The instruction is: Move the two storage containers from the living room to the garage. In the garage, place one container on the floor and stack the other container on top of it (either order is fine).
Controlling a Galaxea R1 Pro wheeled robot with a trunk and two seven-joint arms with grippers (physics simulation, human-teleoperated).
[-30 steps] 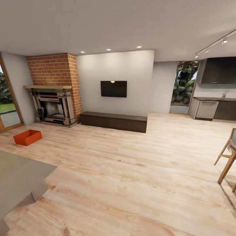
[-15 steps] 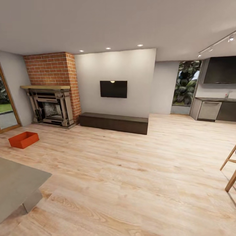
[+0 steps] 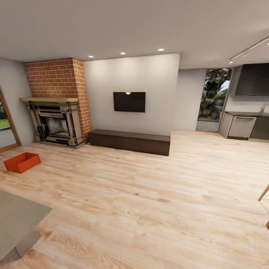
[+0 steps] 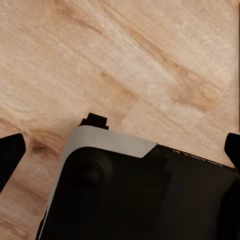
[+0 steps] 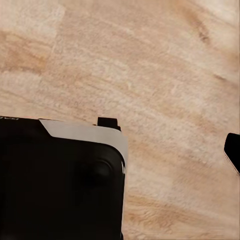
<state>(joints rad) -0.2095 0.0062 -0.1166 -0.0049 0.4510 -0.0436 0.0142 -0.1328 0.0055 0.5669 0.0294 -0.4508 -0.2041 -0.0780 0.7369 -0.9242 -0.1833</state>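
Observation:
One of the storage containers point(image 3: 22, 161), an orange-red open bin, rests on the living room's light wood-plank floor point(image 3: 149, 194) at the far left of the head view, in front of the brick fireplace point(image 3: 56, 119). In the left wrist view my left gripper point(image 4: 120, 150) is open, its dark fingertips point(image 4: 10, 155) far apart above the planks and my black base. In the right wrist view my right gripper point(image 5: 122, 150) hangs over the same floor, with one fingertip point(image 5: 232, 150) at the picture's edge, spread wide. Both hold nothing.
A grey tabletop corner point(image 3: 18, 220) juts in near my left. A low dark bench point(image 3: 129, 141) stands under the wall TV point(image 3: 129, 102). A wooden chair leg point(image 3: 263, 194) shows at the right edge, kitchen cabinets point(image 3: 246, 127) at the far right, and a glass door point(image 3: 5, 129) at the left.
The whole head picture has shifted as the camera advances into the room. The chair and grey tabletop slide toward the edges, and the container drifts left in the picture.

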